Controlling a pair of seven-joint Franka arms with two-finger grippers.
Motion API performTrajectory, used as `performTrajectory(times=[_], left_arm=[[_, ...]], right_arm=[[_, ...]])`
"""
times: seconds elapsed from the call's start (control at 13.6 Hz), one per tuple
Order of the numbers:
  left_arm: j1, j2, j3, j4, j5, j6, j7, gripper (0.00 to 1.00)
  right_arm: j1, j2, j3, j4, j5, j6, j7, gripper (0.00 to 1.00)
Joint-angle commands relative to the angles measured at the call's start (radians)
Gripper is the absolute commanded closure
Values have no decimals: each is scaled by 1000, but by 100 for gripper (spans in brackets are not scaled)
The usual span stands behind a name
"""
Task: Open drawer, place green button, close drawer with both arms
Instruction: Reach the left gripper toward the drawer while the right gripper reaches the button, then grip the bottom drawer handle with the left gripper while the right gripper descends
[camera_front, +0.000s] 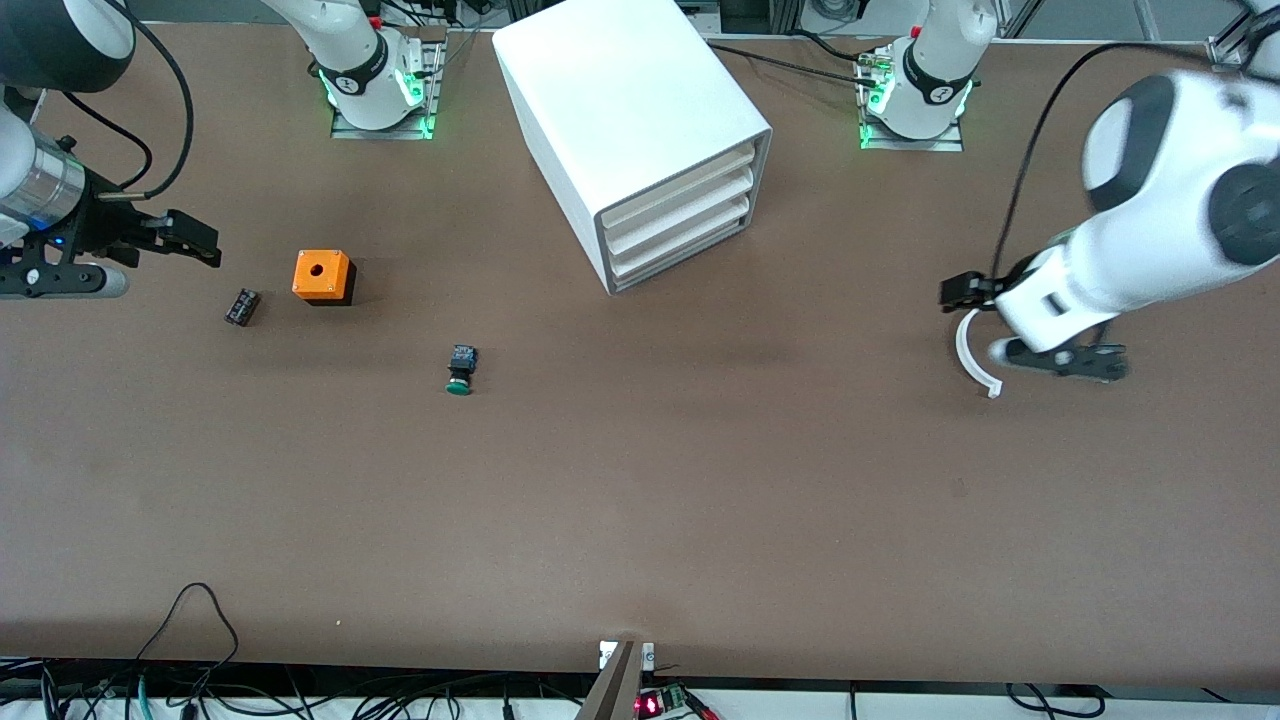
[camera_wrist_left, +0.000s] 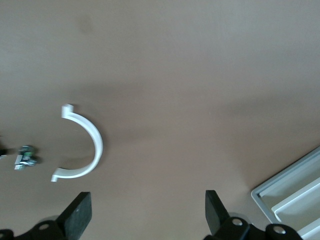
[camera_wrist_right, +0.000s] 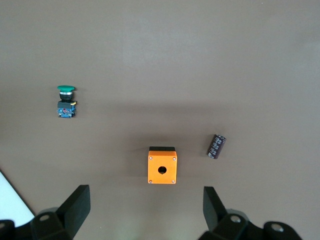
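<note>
Large white box-shaped cabinet (camera_front: 630, 130) with grey front rim standing on the brown counter (camera_front: 640, 500), between the two arm bases, all three shallow white tray drawers pushed in; lowest drawer (camera_front: 680, 250) shut. Tiny push button (camera_front: 461, 369) with round green cap and black-and-blue body lying on its side on the counter, nearer to the front camera than the cabinet and toward the right arm's end, well apart from both pincers. Orange cube with a round hole on top (camera_front: 322, 276) farther from the camera than the button, and a small dark cylinder part (camera_front: 242, 306) just beside it, toward the right arm's end. Right pincer (camera_front: 195, 240) held above the counter near the cube and the dark part, fingers (camera_wrist_right: 75, 205) spread wide, released, grasping nothing. Left pincer (camera_front: 1065, 358) held high over the left arm's end of the counter, fingers (camera_wrist_left: 80, 215) also spread apart and empty, above a thin white half-ring piece (camera_front: 972, 355) resting on the counter.
</note>
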Motion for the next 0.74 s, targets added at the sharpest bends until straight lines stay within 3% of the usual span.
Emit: performTrajectory(times=[0.0,0.29,0.66], left_arm=[[-3,59,-36,-7,-77,0,25,0],[-3,145,-47,-126,-467,67,71,0],[-15,217,-93,-326,-864,144,420,0]], right_arm=[[3,17,-3,26,17,-20,-13,0],[74,81,-1,29,26,14,1,0],[151,168,-1,31,29,167,1,0]])
